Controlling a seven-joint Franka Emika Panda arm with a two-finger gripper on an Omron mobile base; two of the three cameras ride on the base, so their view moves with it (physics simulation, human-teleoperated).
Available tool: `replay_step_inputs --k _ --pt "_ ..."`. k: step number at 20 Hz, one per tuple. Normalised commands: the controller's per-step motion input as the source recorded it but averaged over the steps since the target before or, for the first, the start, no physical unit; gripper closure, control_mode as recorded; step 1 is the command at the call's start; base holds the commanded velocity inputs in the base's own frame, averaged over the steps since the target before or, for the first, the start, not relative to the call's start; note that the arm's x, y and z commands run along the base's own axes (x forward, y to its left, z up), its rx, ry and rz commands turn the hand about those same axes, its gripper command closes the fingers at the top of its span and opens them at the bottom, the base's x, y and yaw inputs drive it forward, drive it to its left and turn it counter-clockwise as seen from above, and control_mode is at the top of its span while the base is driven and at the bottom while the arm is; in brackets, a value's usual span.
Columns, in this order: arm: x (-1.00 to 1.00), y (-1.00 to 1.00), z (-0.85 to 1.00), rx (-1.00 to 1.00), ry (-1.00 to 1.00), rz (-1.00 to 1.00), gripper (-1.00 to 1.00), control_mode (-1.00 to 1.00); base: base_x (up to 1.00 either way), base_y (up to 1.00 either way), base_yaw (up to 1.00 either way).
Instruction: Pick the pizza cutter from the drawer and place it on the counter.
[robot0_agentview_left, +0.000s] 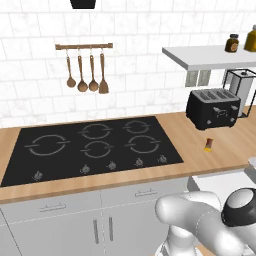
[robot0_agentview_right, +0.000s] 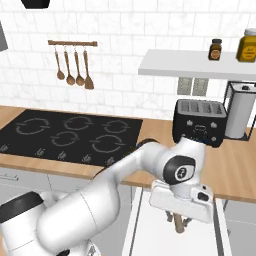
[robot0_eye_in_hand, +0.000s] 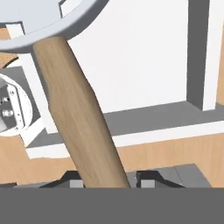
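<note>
The pizza cutter (robot0_eye_in_hand: 78, 109) has a brown wooden handle running up to its pale disc blade (robot0_eye_in_hand: 52, 13) at the top of the hand view. My gripper (robot0_eye_in_hand: 109, 181) straddles the lower end of the handle, its two dark tips close on either side with a slim gap still showing, wider on the right. In the right base view the hand hangs low over the pulled-out drawer (robot0_agentview_right: 145, 225), with the handle (robot0_agentview_right: 179, 225) poking out below it. The drawer's white floor (robot0_eye_in_hand: 144, 57) lies behind the cutter. The wooden counter (robot0_agentview_right: 235, 175) runs just above the drawer.
A black cooktop (robot0_agentview_left: 95, 145) is set in the counter (robot0_agentview_left: 215, 160) at left. A black toaster (robot0_agentview_right: 199, 122), a paper-towel stand (robot0_agentview_right: 239, 117) and a small yellow-brown cylinder (robot0_agentview_left: 208, 144) stand at right. A white shelf (robot0_agentview_right: 200, 65) with jars hangs above.
</note>
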Motion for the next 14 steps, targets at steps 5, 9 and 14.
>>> replay_step_inputs --k 5,9,14 --pt "0.97 0.44 0.62 0.00 -0.04 -0.25 1.00 -1.00 0.00 0.00 0.00" --pt "1.00 0.57 0.28 0.00 -0.02 -0.23 1.00 -1.00 0.00 0.00 0.00" --pt "1.00 0.19 -0.31 0.01 0.00 -0.12 1.00 -1.00 0.00 0.00 0.00"
